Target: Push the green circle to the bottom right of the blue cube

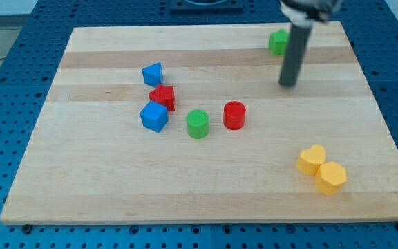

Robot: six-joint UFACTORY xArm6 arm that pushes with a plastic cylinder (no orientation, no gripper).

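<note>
The green circle (197,124) is a short green cylinder near the middle of the wooden board (102,187). The blue cube (153,116) sits just to its left, a small gap between them. My tip (288,85) is well to the view's upper right of the green circle, touching no block. A red cylinder (234,115) stands just right of the green circle.
A red block (162,97) touches the blue cube's top edge, and a blue wedge-like block (153,73) sits above it. A green block (278,42) lies near the top edge behind the rod. Two yellow blocks (311,159) (331,178) sit together at the lower right.
</note>
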